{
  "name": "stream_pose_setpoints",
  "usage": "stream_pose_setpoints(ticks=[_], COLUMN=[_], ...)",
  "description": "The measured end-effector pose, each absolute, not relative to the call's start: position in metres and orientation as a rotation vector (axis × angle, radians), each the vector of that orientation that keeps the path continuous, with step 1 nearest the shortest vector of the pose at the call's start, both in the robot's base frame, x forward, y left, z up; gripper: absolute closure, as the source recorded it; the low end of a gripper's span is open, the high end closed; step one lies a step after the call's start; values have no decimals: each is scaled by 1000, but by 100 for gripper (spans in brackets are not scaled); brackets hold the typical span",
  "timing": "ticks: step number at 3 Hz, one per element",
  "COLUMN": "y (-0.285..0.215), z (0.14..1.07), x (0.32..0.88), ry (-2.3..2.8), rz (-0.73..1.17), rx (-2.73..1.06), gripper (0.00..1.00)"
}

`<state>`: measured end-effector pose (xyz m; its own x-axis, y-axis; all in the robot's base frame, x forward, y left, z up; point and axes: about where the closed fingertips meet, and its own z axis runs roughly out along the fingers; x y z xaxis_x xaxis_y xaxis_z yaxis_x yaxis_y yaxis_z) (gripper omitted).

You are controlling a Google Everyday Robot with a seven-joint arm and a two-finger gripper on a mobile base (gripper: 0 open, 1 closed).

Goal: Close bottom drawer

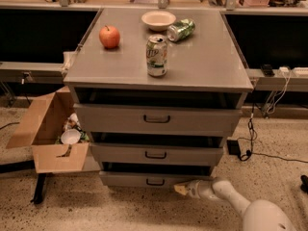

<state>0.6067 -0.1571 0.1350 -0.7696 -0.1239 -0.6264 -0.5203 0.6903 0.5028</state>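
The bottom drawer (pixel 130 179) is the lowest and shortest grey front of the cabinet, with a small dark loop handle (pixel 155 182). It stands pulled out a little, with a dark gap above it. My gripper (pixel 180 189) is at the end of a white arm reaching in from the lower right. Its tip is at the drawer's front, just right of the handle, low near the floor.
The middle drawer (pixel 156 154) and top drawer (pixel 156 119) also stand partly open. On the cabinet top are an apple (pixel 109 36), a bowl (pixel 158 19), an upright can (pixel 157 56) and a lying can (pixel 181 29). An open cardboard box (pixel 48 134) stands left; cables (pixel 250 129) lie right.
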Motion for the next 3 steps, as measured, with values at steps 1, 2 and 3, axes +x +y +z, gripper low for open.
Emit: stream_pose_setpoints(ticks=[1, 2, 3], y=[-163, -171, -172], z=[139, 150, 167], x=[611, 615, 600], ry=[2325, 2299, 2259], rz=[919, 908, 924], rx=[-489, -500, -618], gripper=[100, 100, 100])
